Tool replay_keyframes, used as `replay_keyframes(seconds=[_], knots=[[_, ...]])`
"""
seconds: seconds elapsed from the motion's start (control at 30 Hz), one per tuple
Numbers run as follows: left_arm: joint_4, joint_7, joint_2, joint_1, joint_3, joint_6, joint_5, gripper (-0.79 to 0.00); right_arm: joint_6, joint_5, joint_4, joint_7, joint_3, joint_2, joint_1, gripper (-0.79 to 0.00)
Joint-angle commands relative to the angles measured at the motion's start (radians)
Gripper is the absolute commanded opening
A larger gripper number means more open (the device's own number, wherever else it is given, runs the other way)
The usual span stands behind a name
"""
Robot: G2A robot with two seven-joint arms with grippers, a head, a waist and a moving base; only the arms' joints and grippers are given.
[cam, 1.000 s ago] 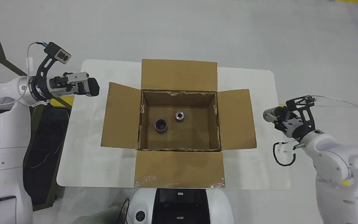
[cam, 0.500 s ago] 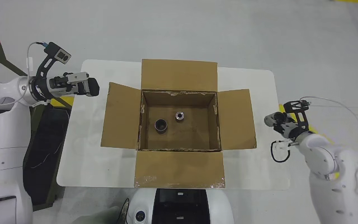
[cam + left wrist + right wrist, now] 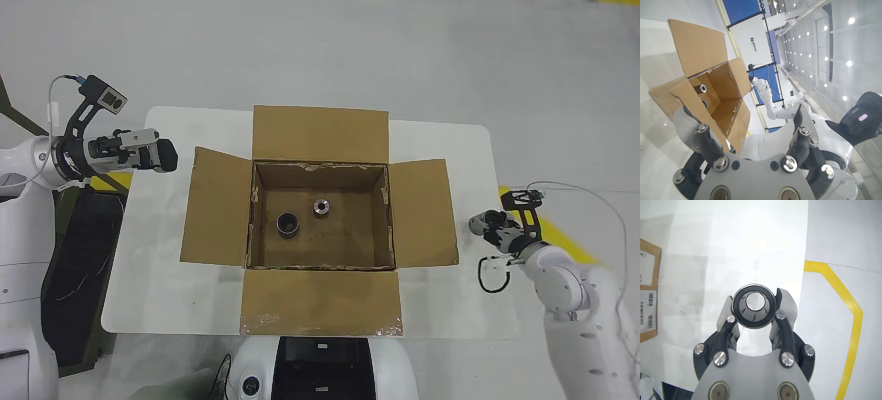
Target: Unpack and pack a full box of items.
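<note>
A white table (image 3: 150, 290) stood on a grey floor (image 3: 400, 50) marked with a yellow line (image 3: 848, 298). The right gripper (image 3: 755, 303), just beside the open brown cardboard box (image 3: 320, 130), clamped a black, steel-rimmed hollow bushing (image 3: 754, 319) over the table; the left gripper (image 3: 742, 108) hung spread, empty

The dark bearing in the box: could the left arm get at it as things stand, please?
Probably yes. The left hand is open and empty beside the box, whose flaps are folded out, and nothing covers the dark bearing; it would have to come over the wall from above.
</note>
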Motion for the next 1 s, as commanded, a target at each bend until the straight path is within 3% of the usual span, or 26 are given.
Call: replay_keyframes(seconds=[0.0, 0.57, 0.6, 0.63, 0.67, 0.73, 0.83, 0.97], knots=[[0.0, 0.0, 0.0, 0.0, 0.0, 0.0, 0.0, 0.0, 0.004, -0.002, 0.012, -0.005, -0.004, 0.0, 0.002, -0.785], [0.0, 0.0, 0.0, 0.0, 0.0, 0.0, 0.0, 0.0, 0.024, 0.0, 0.075, -0.037, -0.039, 0.002, 0.015, -0.785], [0.0, 0.0, 0.0, 0.0, 0.0, 0.0, 0.0, 0.0, 0.024, 0.001, 0.076, -0.037, -0.039, 0.002, 0.015, -0.622], [0.0, 0.0, 0.0, 0.0, 0.0, 0.0, 0.0, 0.0, 0.024, 0.003, 0.078, -0.037, -0.04, 0.002, 0.014, -0.511], [0.0, 0.0, 0.0, 0.0, 0.0, 0.0, 0.0, 0.0, 0.024, 0.004, 0.078, -0.038, -0.041, 0.003, 0.014, -0.468], [0.0, 0.0, 0.0, 0.0, 0.0, 0.0, 0.0, 0.0, 0.026, 0.007, 0.079, -0.037, -0.043, 0.003, 0.013, -0.296], [0.0, 0.0, 0.0, 0.0, 0.0, 0.0, 0.0, 0.0, 0.026, 0.01, 0.077, -0.038, -0.045, 0.004, 0.011, -0.123], [0.0, 0.0, 0.0, 0.0, 0.0, 0.0, 0.0, 0.0, 0.03, 0.016, 0.068, -0.037, -0.043, 0.005, 0.007, -0.006]])
